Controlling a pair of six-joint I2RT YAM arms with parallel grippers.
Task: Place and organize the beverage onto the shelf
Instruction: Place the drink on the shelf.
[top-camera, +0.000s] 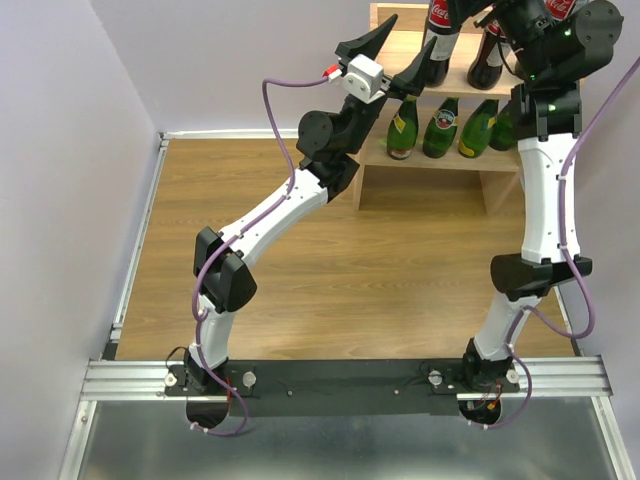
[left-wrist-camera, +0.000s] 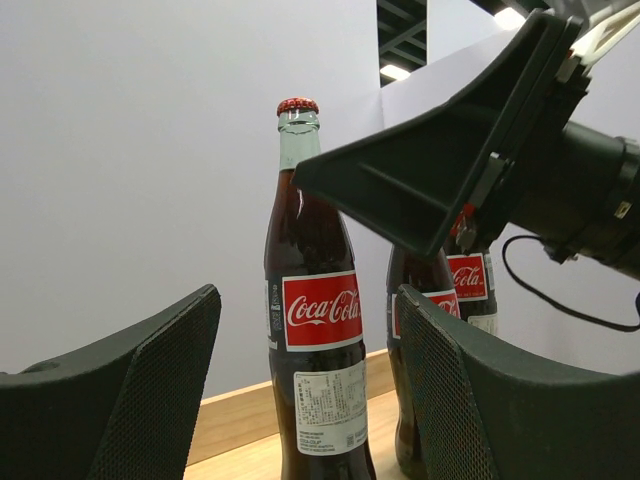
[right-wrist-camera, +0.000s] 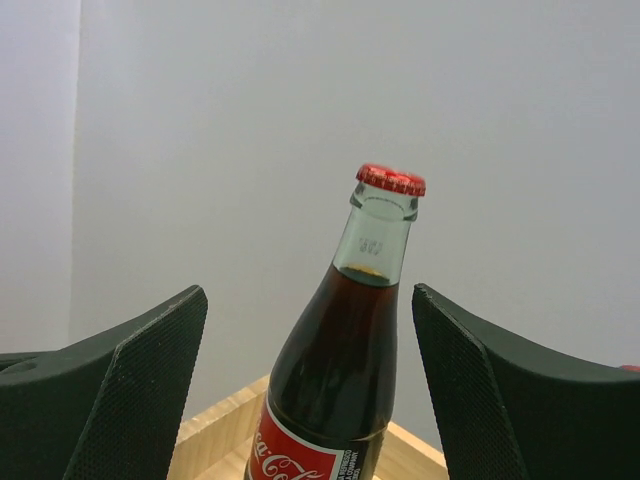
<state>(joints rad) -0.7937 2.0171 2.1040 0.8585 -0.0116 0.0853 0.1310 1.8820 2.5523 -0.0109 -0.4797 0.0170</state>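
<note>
— Where are the drinks sitting?
— You're seeing three dark cola bottles with red caps (top-camera: 437, 45) standing on the top board of the light wooden two-tier shelf (top-camera: 440, 166), and four green glass bottles with gold caps (top-camera: 441, 128) lining the lower tier.
— And my tools?
— Your left tool (left-wrist-camera: 308, 296) and right tool (right-wrist-camera: 308, 292) are gaping apart, each framing a cola bottle and gripping nothing. I judge you're nearly finishing, with only straightening remaining.
</note>
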